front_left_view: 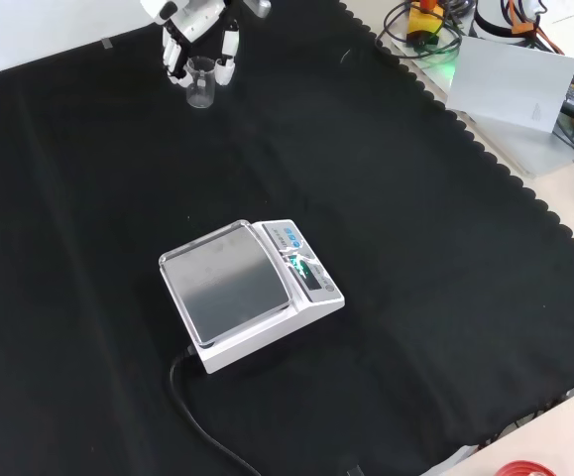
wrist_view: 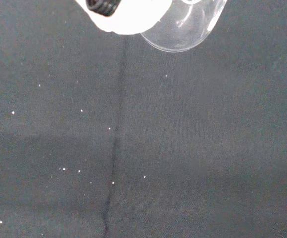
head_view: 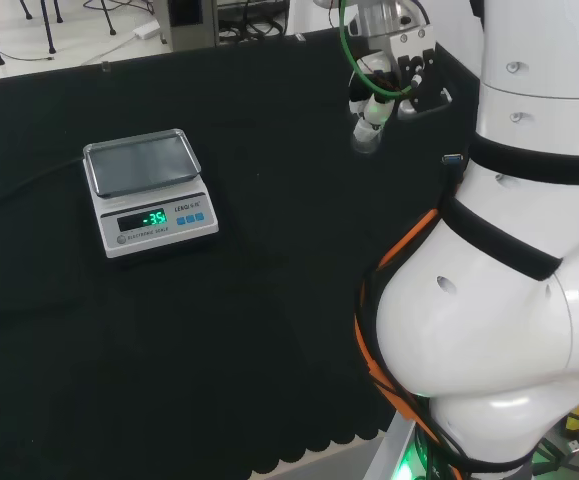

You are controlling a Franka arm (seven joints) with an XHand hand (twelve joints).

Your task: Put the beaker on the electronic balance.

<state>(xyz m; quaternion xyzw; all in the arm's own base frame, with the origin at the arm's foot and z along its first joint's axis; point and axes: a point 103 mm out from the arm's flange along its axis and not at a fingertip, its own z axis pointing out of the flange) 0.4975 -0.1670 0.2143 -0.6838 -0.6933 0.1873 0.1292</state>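
Hand (front_left_view: pixel 199 40) of mine is up at the far top of the front view, fingers (front_left_view: pixel 226 44) curled down around one small clear beaker (front_left_view: pixel 200 87); the grip sits at its upper part, with the glass body hanging below my fingers. Beaker looks empty as far as I can tell, no liquid line seen. Head view has the same hand (head_view: pixel 389 85) just left of my white arm links, with the beaker (head_view: pixel 366 135) a faint clear shape under it.

One electronic balance (front_left_view: pixel 250 292) on the desk (front_left_view: pixel 445 258), well apart from my hand. Its steel pan (front_left_view: pixel 225 287) is bare, with nothing on it. Balance (head_view: pixel 151 192) shows a lit green display in the head view, and that view looks at its front panel; the front view sees it from the side and adds one black cable (front_left_view: pixel 192 416) running off its lower corner.

Wrist view gives the beaker's (wrist_view: pixel 185 25) round clear bottom from close up, beside a white part of my hand (wrist_view: pixel 128 15), over plain black cloth with a crease. From the look of it the beaker is off the cloth, but I can't be sure.

Count: one beaker, one balance, one cable.
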